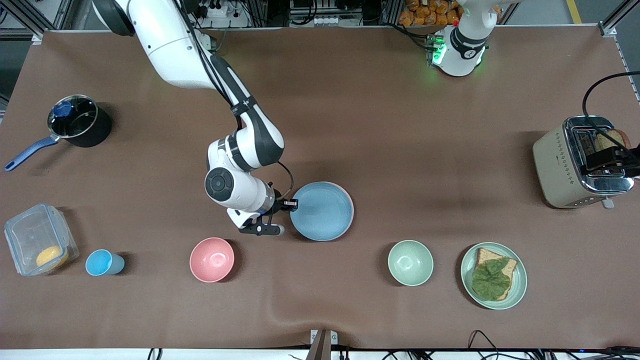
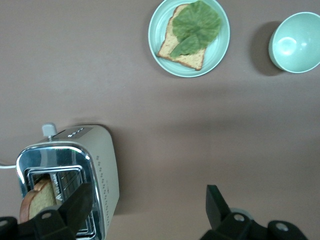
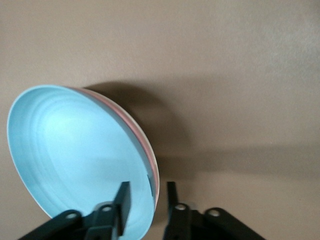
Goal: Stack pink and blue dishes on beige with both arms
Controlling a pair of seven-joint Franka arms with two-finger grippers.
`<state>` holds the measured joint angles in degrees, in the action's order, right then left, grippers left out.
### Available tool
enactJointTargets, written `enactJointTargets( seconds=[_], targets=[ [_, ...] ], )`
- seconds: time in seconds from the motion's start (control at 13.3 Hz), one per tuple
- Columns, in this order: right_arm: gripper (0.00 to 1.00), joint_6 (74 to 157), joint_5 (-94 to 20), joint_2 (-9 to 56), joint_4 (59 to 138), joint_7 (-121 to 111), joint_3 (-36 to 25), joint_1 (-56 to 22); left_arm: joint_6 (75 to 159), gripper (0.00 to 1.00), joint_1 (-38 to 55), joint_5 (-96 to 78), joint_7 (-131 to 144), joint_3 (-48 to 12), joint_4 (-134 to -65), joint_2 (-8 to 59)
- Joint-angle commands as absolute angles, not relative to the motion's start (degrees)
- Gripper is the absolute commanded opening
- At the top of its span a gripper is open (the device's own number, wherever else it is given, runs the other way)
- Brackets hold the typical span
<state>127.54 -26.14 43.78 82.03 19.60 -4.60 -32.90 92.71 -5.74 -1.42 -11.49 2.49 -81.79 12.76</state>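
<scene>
The right hand [image 1: 286,204] sits low at the middle of the desk [image 1: 400,150], at the rim of the blue plate [image 1: 322,211] on the side toward the right arm's end. In the right wrist view its two fingers [image 3: 123,200] straddle the edge of the stack, one over the blue plate's inner face and one outside the rim, with a gap between them, so they are parted around the rim; I cannot tell whether they press on it. The blue plate lies face up on top of the pink plate [image 3: 148,150], of which only a thin edge shows, and a pale sliver of the beige plate [image 3: 141,132] shows under that. The plates are round and lie flat, so no long axis shows.

The left hand [image 2: 150,210] waits spread apart, holding nothing, above the toaster [image 1: 575,167] at the left arm's end of the desk, with bread [image 2: 37,200] in one slot.

Nearer the front camera than the stack stand a pink bowl [image 1: 212,259], a blue cup [image 1: 102,263] and a clear box [image 1: 37,237] toward the right arm's end, and a green bowl [image 1: 410,262] and a green plate [image 1: 520,280] with toast [image 1: 492,277] toward the left arm's end. A black pot [image 1: 80,121] stands well apart. Nothing touches the stack except the right hand.
</scene>
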Motion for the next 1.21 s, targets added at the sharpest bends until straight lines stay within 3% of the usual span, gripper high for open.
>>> enactJointTargets(
  seconds=[0.0,0.23,0.38,0.6,1.13],
  targets=[
    [1.0,127.4,-27.6,44.4,79.7,20.0,-4.7,-32.6,96.8,1.0,-4.9,-1.9,-13.3,3.8,-89.7,5.9],
    [1.0,123.6,-27.4,42.3,79.2,19.6,-4.9,-30.9,97.1,1.0,-3.5,-1.8,-12.4,3.8,-92.1,2.9],
    [1.0,115.9,-26.8,39.7,79.2,19.0,-5.1,-27.6,97.1,1.0,2.3,-1.7,-12.2,7.6,-92.1,1.8],
    [1.0,107.2,-26.2,35.3,79.5,12.9,-5.4,-22.3,96.2,1.0,4.4,-3.5,-12.1,7.6,-92.8,0.3],
    [1.0,91.9,-9.3,29.4,79.4,0.5,-6.5,-10.6,95.2,1.0,4.4,-4.0,-10.3,6.8,-91.8,0.9]
  ],
)
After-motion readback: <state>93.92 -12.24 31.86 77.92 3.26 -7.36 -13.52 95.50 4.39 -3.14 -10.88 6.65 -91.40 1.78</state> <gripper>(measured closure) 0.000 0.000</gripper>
